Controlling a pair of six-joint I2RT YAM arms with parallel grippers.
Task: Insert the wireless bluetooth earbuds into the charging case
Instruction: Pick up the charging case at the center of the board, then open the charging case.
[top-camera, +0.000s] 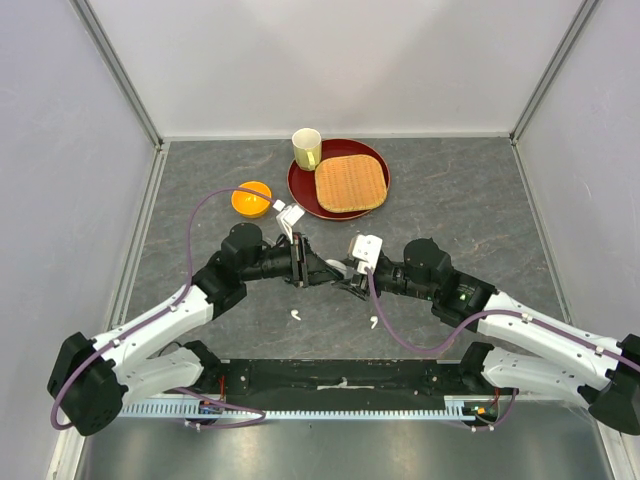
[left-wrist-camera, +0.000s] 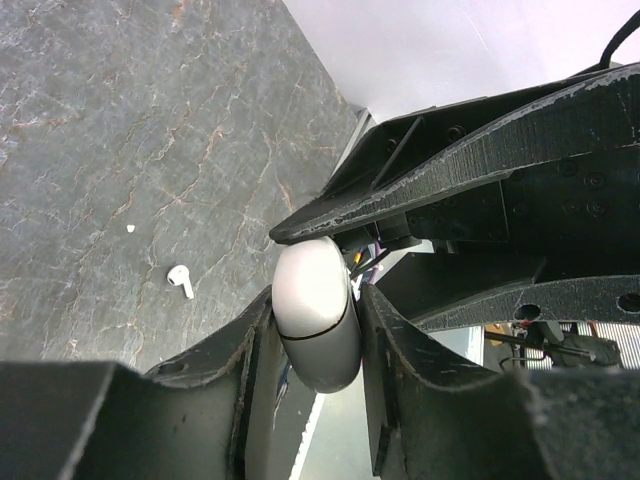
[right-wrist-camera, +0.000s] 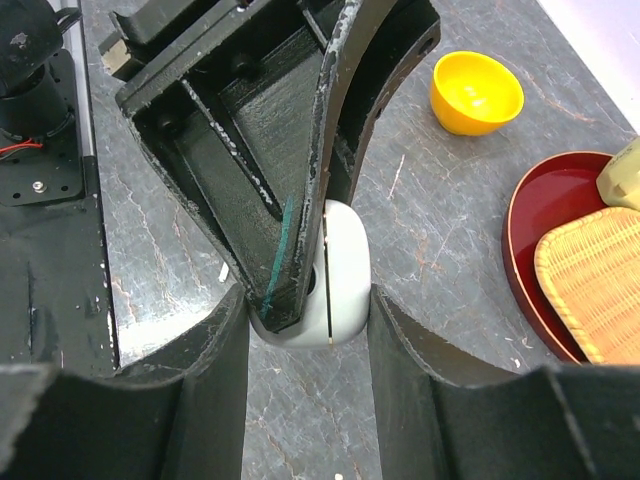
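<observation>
Observed mid-counter (top-camera: 450, 210): both arms met just near of the red plate (top-camera: 300, 190), and both end effectors were on the same object. The left end effector (left-wrist-camera: 315, 300) was narrowed onto the charging case (left-wrist-camera: 318, 340), a white rounded shell, with a finger pressed against each side of it. The right end effector (right-wrist-camera: 308, 295) stood at middling width, with the same charging case seated between its fingers. The two grips crossed one another. The case's seam ran unbroken round the shell and the lid sat closed. Its contents could not be seen.

Two white earbuds lay loose on the counter, outside the case and near of the end effectors. The left earbud (top-camera: 296, 316) was below the left arm's wrist, and the right earbud (top-camera: 374, 322) was below the right arm's wrist. They were apart from each other, and neither touched an end effector.

Containers at the far side: an orange bowl (top-camera: 251, 197) stood upright, just left of the red plate, showing bare glossy interior. The red plate carried a woven mat (top-camera: 350, 183) across its right portion and a pale cup (top-camera: 306, 148) upright on its far left rim area. I could not tell what the cup held.
</observation>
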